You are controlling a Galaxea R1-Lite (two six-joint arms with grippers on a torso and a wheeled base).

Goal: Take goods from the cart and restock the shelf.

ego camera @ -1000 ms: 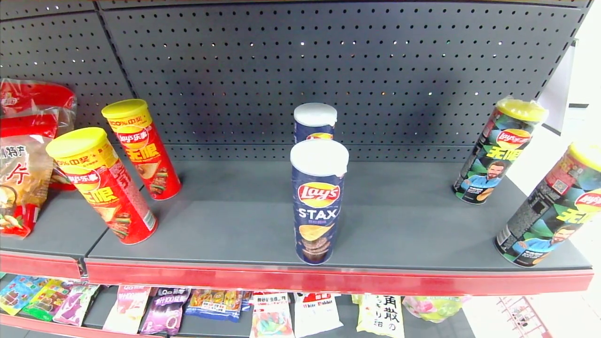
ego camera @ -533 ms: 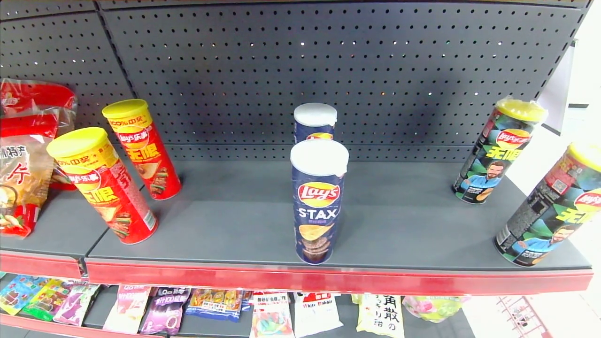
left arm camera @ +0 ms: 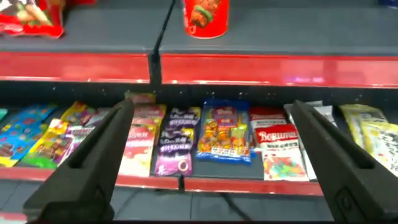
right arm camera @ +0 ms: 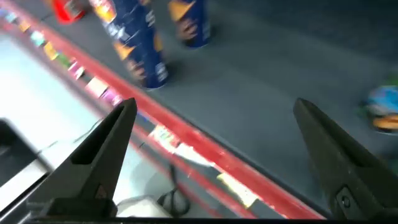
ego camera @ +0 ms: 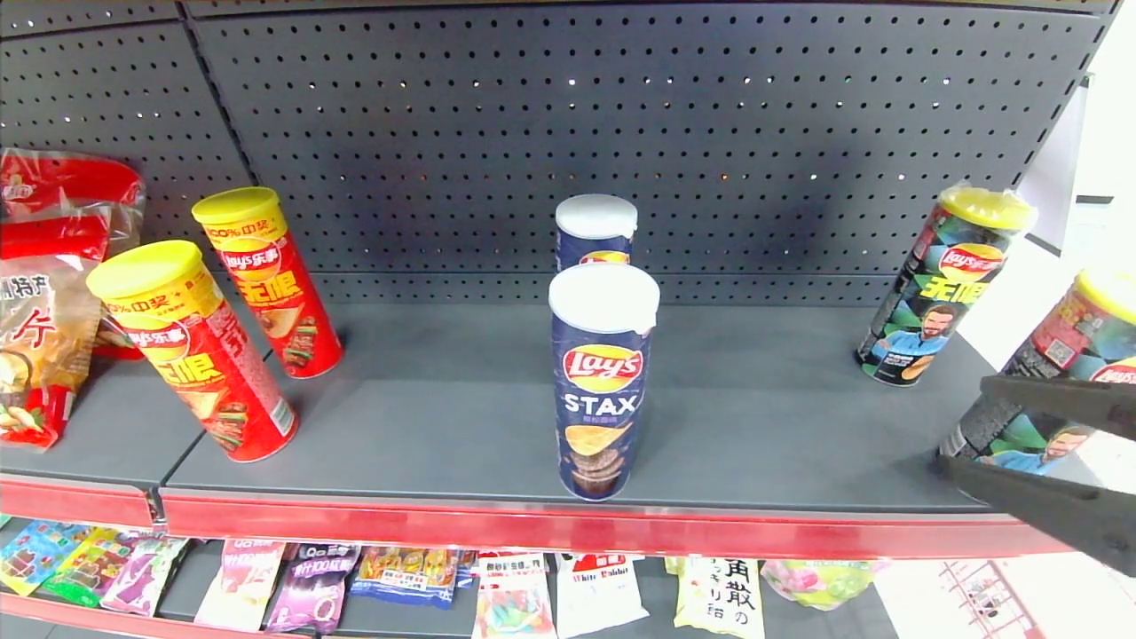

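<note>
Clearly a yellow-lidded chip can (ego camera: 1074,342) — green-black, printed figure.

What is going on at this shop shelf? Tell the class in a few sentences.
A robot is restocking a shelf. Its right pincer, open and empty, is at the shelf's right end, in front of the front green can. Its left pincer, also open and empty, faces the snack bags on the level below. Two red cans, two blue cans and a second green can also stand on the shelf.
</note>
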